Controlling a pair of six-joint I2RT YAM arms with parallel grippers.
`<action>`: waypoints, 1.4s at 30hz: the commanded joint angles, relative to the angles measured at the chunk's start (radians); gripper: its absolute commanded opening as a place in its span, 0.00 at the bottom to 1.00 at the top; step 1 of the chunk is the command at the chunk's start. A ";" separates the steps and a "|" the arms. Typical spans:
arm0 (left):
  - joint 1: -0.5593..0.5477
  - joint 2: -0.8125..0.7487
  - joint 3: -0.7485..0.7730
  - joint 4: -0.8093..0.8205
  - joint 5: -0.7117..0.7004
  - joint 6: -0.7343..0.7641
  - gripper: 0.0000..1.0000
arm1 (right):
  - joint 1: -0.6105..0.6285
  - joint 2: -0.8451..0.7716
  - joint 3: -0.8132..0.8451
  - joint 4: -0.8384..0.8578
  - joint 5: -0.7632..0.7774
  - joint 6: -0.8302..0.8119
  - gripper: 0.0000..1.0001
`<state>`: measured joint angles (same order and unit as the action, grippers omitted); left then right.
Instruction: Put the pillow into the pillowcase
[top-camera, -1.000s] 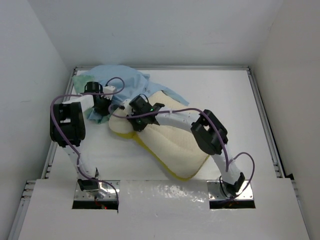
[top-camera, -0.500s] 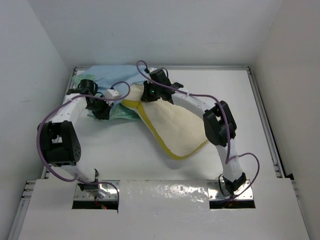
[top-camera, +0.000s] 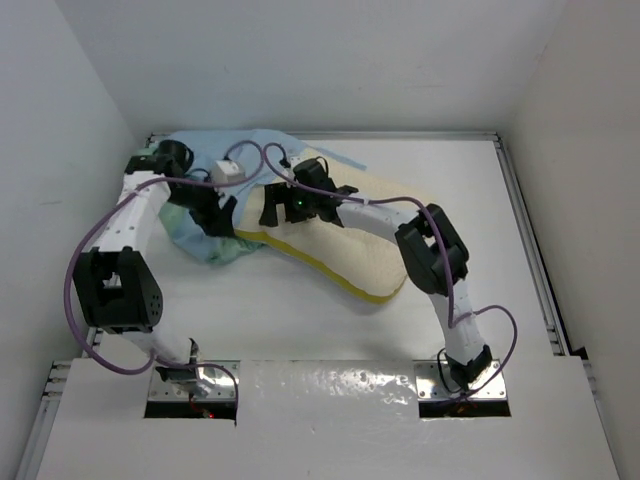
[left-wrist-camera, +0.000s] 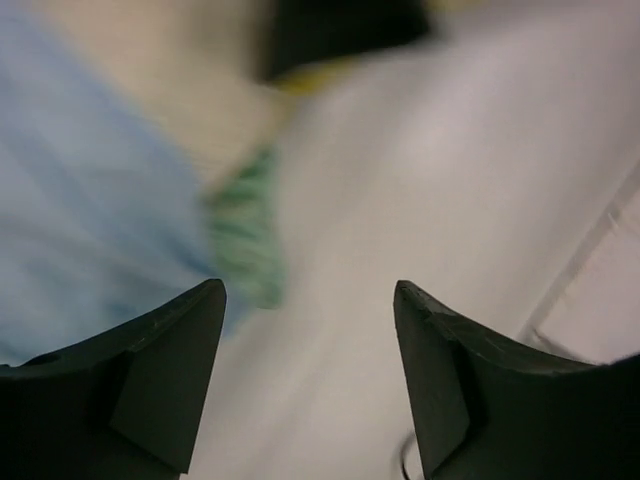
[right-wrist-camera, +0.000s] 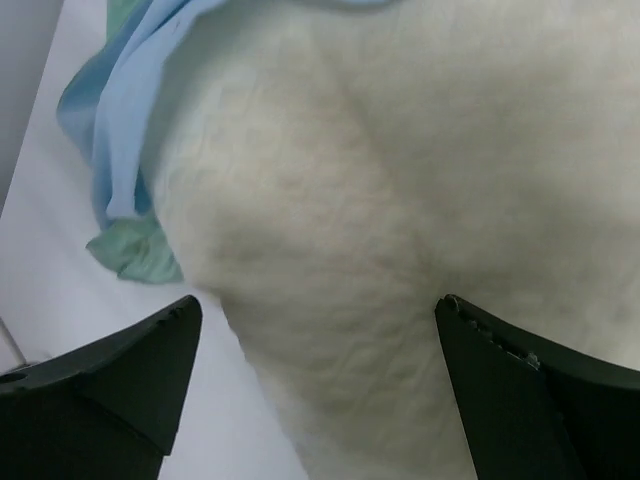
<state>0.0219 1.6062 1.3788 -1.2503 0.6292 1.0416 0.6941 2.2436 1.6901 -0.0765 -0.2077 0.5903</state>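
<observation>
The cream pillow with its yellow edge band lies slantwise mid-table. Its far left end meets the light blue pillowcase, which is bunched at the back left with a mint green fold showing. My right gripper hovers over that end of the pillow, and in its wrist view the gripper is wide open above the bumpy pillow, holding nothing. Blue pillowcase cloth drapes the pillow's edge. My left gripper sits by the green fold. In its blurred wrist view the left gripper is open over bare table, beside blue cloth.
White walls close in the table on three sides, with metal rails along the left and right edges. Purple cables loop off both arms. Bare table lies to the right of the pillow.
Both grippers have opened and let go. The right gripper carried the pillow's end toward the back, then drew back a little. The pillow now lies flatter against the pillowcase.
</observation>
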 joint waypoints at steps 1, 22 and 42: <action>0.050 -0.037 0.098 0.301 0.004 -0.364 0.66 | -0.022 -0.178 -0.131 0.033 -0.053 -0.058 0.99; -0.304 0.701 0.733 0.745 -0.700 -0.531 0.66 | -0.367 0.189 0.347 0.060 -0.203 -0.115 0.99; -0.292 0.575 0.695 0.775 -0.611 -0.611 0.00 | -0.292 -0.008 -0.041 0.221 -0.453 -0.112 0.00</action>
<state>-0.2867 2.2684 2.0533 -0.5835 0.0521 0.4538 0.3500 2.3432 1.6833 0.1486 -0.5503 0.5110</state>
